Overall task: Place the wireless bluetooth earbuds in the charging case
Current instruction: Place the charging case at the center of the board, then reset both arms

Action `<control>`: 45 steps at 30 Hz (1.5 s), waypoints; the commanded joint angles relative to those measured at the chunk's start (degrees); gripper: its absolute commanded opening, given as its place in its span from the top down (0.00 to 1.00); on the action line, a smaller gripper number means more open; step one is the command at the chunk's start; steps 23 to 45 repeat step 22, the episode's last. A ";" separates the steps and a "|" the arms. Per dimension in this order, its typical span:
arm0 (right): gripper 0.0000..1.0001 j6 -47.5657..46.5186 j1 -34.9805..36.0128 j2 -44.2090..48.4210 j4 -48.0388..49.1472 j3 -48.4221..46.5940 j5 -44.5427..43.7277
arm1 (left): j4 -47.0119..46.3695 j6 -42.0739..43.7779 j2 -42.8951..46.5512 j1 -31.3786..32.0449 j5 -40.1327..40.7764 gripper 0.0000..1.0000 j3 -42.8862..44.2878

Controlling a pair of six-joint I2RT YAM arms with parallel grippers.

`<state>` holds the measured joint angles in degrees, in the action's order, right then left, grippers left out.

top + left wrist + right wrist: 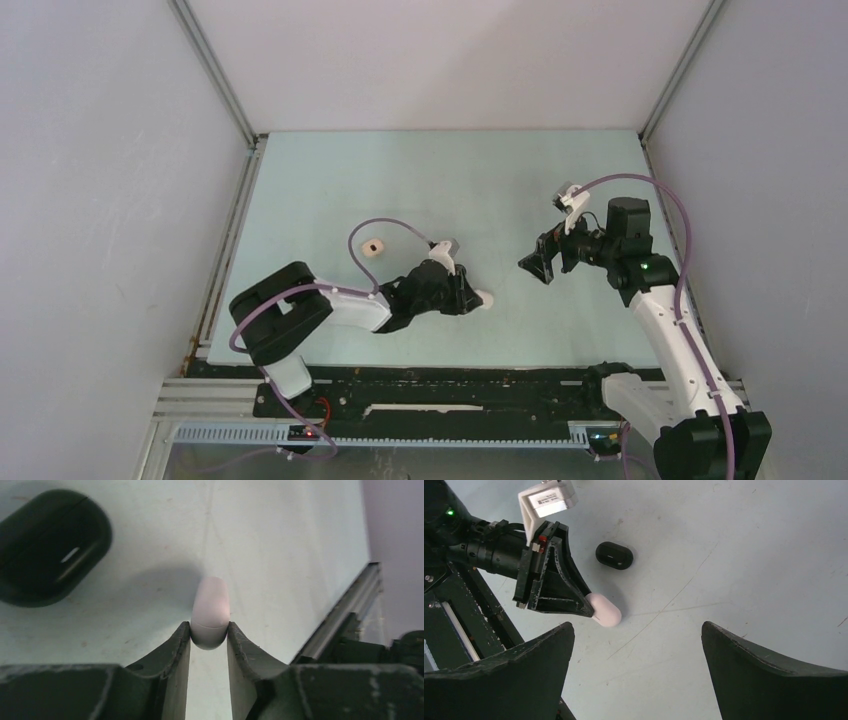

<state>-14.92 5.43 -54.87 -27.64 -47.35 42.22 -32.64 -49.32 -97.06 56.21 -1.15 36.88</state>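
A pale pink pill-shaped charging case lies closed on the table, a seam line around it. My left gripper is low over the table, and its two fingertips press on the near end of this case from both sides. In the top view the case sticks out to the right of the left gripper. A small cream thing with a dark spot lies alone farther left, too small to tell whether it is an earbud. My right gripper hangs wide open above the table, holding nothing, to the right of the pink case.
A closed black case lies on the table just beyond the left gripper, and the right wrist view also shows this case. A metal rail runs along the table's near edge. Grey walls enclose the pale green table.
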 commanded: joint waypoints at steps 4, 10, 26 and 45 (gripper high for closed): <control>0.00 -1.24 -0.15 -0.17 1.63 -0.11 -0.90 | 19.69 7.29 2.95 -3.68 2.09 0.46 2.45; 0.00 2.63 -0.09 1.14 3.75 -0.11 -4.90 | 36.17 16.95 18.16 -3.80 11.95 0.01 3.60; 0.00 10.49 -0.15 2.70 13.38 3.41 -18.75 | 46.25 18.62 44.90 -12.85 23.30 0.00 2.59; 0.00 10.49 -0.15 2.70 13.38 3.41 -18.75 | 46.25 18.62 44.90 -12.85 23.30 0.00 2.59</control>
